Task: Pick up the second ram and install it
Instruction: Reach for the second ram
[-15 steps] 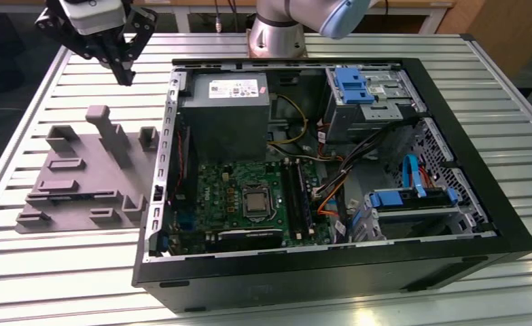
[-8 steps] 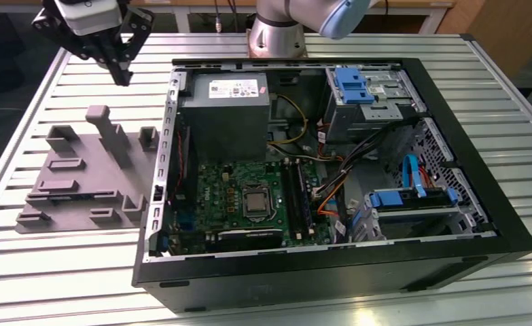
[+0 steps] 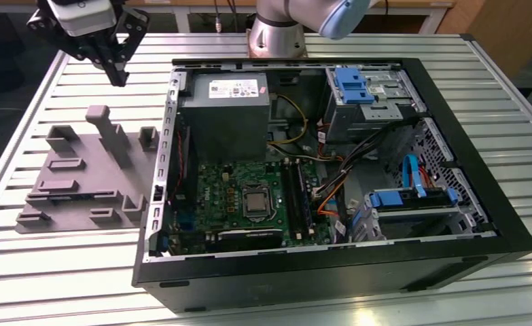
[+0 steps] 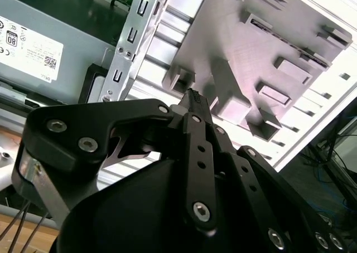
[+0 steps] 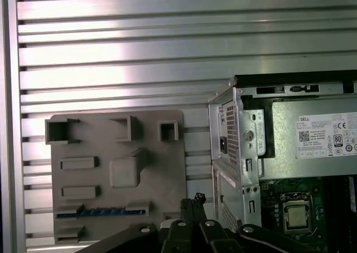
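The gripper (image 3: 118, 79), pressed together and holding nothing, hangs above the tabletop (image 3: 30, 261) near the grey holder (image 3: 84, 173), whose slot carries the second ram (image 5: 103, 212).

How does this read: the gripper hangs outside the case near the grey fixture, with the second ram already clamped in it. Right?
Not quite. The gripper carries nothing: its jaws are together and empty. The second ram lies in a slot of the grey fixture, as the first wrist view shows. The gripper does hang outside the case near that fixture.
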Tool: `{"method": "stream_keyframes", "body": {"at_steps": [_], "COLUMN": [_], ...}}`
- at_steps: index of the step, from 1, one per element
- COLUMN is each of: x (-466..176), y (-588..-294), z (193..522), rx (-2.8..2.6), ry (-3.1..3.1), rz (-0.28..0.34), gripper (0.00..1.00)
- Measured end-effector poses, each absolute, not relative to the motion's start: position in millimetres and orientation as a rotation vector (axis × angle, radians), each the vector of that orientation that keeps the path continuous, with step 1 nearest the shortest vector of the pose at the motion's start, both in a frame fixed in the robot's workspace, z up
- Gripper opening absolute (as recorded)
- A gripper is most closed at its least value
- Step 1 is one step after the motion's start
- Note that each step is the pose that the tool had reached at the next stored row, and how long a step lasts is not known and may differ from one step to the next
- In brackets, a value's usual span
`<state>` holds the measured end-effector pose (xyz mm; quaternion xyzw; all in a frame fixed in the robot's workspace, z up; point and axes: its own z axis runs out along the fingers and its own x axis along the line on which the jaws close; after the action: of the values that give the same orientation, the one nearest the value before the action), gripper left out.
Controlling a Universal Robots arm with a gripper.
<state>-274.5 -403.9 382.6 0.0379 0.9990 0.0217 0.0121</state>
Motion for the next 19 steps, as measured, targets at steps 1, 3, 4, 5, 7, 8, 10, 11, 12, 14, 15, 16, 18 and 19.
{"method": "stream_keyframes", "body": {"at_steps": [1, 3, 4, 5, 7, 8, 10, 11, 12, 14, 15, 16, 18, 19], "x": [-275.1, -276.4, -277.0, -277.6, -278.8, -279.4, -280.7, -281.3, -281.8, -283.2, -283.9, -284.6, -286.2, -287.1], "y": [-403.9, -403.9, -403.9, -403.9, -403.9, -404.0, -403.9, -403.9, -403.9, -403.9, -403.9, -403.9, -403.9, -403.9], "z": [382.5, 382.3, 382.3, 382.2, 382.0, 381.9, 381.8, 381.7, 381.6, 381.4, 381.3, 381.3, 381.1, 381.1], "rx": [0.118, 0.118, 0.118, 0.118, 0.118, 0.118, 0.118, 0.118, 0.118, 0.118, 0.118, 0.118, 0.118, 0.118], "ry": [3.114, 3.114, 3.115, 3.114, 3.115, 3.115, 3.115, 3.115, 3.115, 3.115, 3.115, 3.115, 3.115, 3.115], "rz": [0.068, 0.068, 0.067, 0.068, 0.068, 0.068, 0.068, 0.068, 0.067, 0.068, 0.068, 0.068, 0.068, 0.068], "gripper": [0.11, 0.11, 0.11, 0.11, 0.11, 0.11, 0.11, 0.11, 0.11, 0.11, 0.11, 0.11, 0.11, 0.11]}}
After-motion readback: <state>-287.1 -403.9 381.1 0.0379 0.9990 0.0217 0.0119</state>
